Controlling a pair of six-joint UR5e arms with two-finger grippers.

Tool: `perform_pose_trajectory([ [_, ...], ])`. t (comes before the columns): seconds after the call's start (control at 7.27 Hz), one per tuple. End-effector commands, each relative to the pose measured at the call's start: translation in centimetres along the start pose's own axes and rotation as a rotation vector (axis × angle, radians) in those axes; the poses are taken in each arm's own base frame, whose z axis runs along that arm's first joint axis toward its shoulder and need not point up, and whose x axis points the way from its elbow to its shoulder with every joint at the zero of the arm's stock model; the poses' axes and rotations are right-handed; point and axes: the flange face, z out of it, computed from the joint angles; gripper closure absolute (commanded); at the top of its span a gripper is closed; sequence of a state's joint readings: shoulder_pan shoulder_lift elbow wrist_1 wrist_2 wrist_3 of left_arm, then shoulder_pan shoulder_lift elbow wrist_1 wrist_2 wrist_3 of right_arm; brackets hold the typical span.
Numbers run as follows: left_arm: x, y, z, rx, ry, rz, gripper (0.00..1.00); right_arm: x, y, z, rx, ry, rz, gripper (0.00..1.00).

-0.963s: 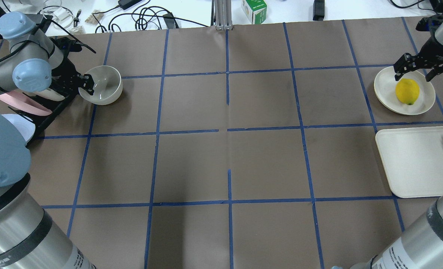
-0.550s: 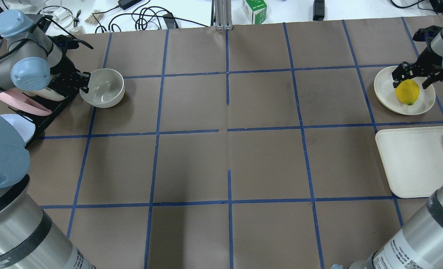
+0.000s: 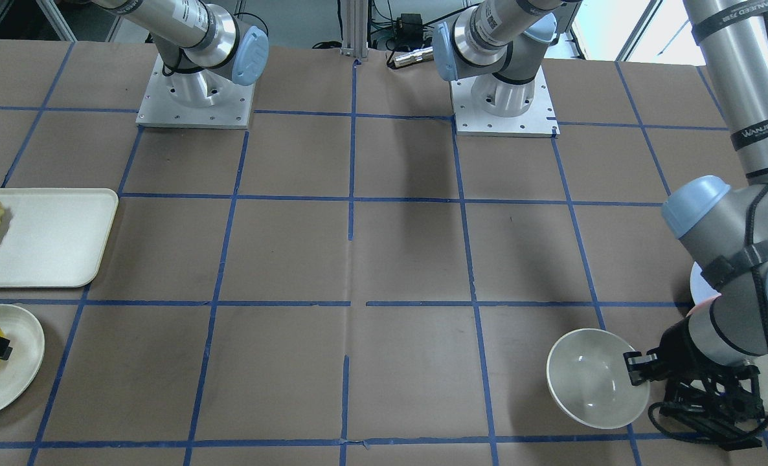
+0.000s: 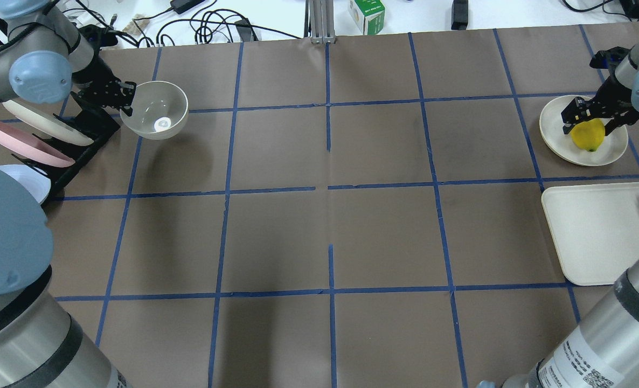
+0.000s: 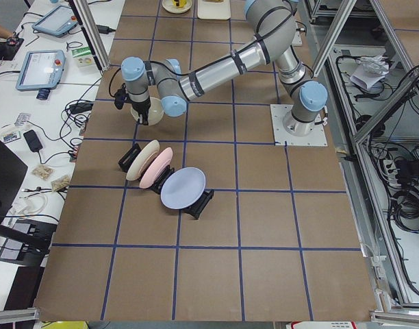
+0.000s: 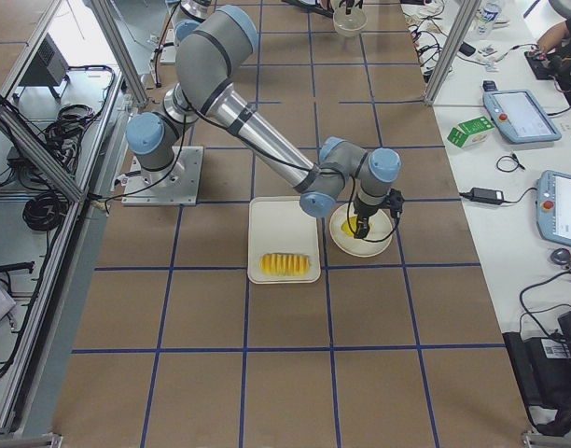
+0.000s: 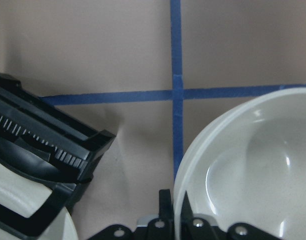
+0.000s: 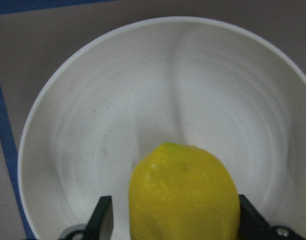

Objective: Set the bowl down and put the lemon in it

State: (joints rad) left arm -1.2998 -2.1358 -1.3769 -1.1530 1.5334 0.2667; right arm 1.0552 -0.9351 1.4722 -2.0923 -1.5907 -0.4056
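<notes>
Bowl [image 4: 155, 110], far left, rim pinched by left tool [image 4: 127, 99], hangs above table [image 4: 384, 231]; right tool [image 4: 591, 118], spread, flanks lemon [image 4: 589, 138] on far-right plate [image 4: 554, 128].

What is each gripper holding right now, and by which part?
Left gripper: bowl, pinched at its rim. Right gripper: nothing, open astride the lemon on the plate.

1. The bowl [image 4: 155, 110] is deep, round and cream-white, with a glossy inside, and its mouth faces up. It sits at the far left, held clear of the table by the left gripper [image 4: 127, 101], which pinches its left rim. Its shadow falls on the brown paper beneath.
2. The lemon [image 4: 588, 136] is small, bright yellow and oval. It lies on a cream plate [image 4: 554, 129] at the far right, between the spread fingers of the right gripper [image 4: 590, 126].
</notes>
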Motion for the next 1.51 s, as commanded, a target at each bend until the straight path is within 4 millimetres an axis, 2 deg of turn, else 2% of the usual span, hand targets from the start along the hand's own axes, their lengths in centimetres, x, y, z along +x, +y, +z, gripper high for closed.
perform_pose_trajectory([
  [0.0,12.2,1.6,-2.0,-0.011,0.021,-0.061,0.95,0.5,0.0,-0.3,0.005,0.000,0.014,0.98],
  [0.14,18.7,3.1,-1.7,-0.008,0.039,0.009,0.95,0.6,0.1,-0.8,0.003,0.005,0.017,1.00],
  [0.28,23.3,4.6,-1.2,-0.020,0.132,0.041,0.95,0.7,0.1,-2.8,0.020,0.020,0.020,1.00],
  [0.55,29.3,7.0,0.9,0.019,0.174,-0.003,0.95,0.1,0.0,-9.1,0.072,0.034,0.013,1.00],
  [0.69,32.6,9.6,2.5,0.045,0.176,0.034,0.95,-0.5,0.4,-9.9,0.029,0.007,0.038,1.00],
  [0.83,32.4,11.1,5.1,0.079,0.185,0.022,0.95,-1.6,0.8,-11.8,0.044,0.010,0.071,1.00],
  [0.96,32.8,13.4,7.4,0.098,0.195,-0.016,0.95,-5.3,0.6,-12.5,0.035,0.011,0.026,1.00],
  [1.1,32.8,15.0,8.5,0.076,0.197,-0.050,0.95,-9.2,1.3,-13.7,0.003,0.000,0.014,1.00],
  [1.24,32.6,15.7,9.1,0.059,0.191,-0.050,0.95,-12.8,2.1,-14.6,-0.017,-0.004,0.050,1.00],
  [1.38,32.7,15.6,8.8,0.064,0.198,-0.049,0.95,-16.8,2.7,-15.3,-0.034,-0.004,0.049,1.00],
])
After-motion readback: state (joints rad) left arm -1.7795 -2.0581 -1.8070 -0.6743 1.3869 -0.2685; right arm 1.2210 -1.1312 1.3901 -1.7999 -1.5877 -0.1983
